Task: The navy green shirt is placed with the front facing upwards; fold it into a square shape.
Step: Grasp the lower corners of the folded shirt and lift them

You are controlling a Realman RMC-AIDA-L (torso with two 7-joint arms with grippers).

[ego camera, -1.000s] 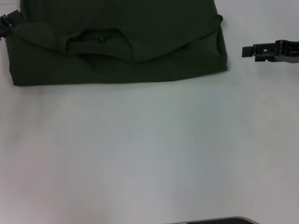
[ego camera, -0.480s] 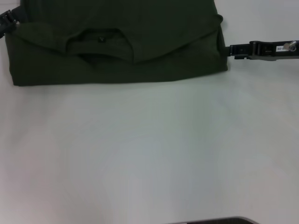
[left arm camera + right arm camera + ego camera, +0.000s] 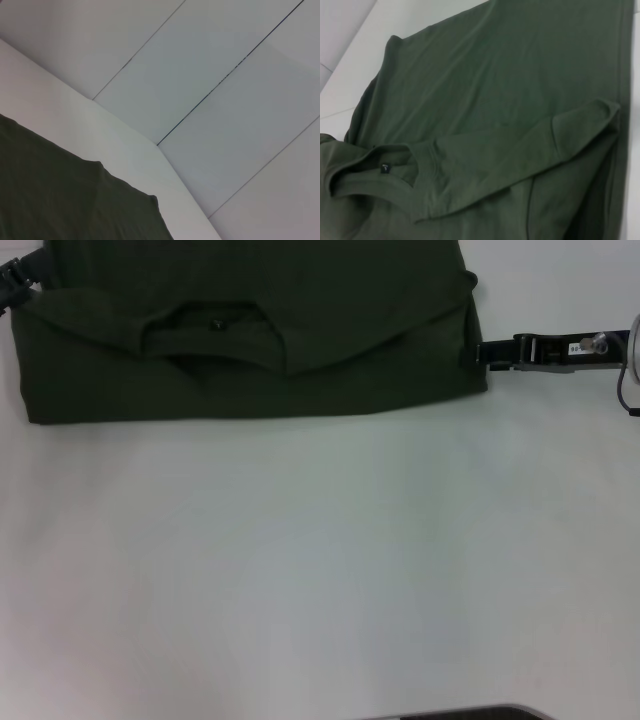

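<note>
Where the navy green shirt [image 3: 250, 330] ends — right end effector [image 3: 472, 352] level, touching; left end effector [image 3: 12, 285] opposite.

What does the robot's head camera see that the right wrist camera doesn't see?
Only the head view shows both grippers: the right gripper at the shirt's right edge, the left gripper at its left edge, plus the wide bare white table in front. Only the right wrist view shows the folded-over sleeve up close. Both show the navy green shirt and its collar with the small label.
</note>
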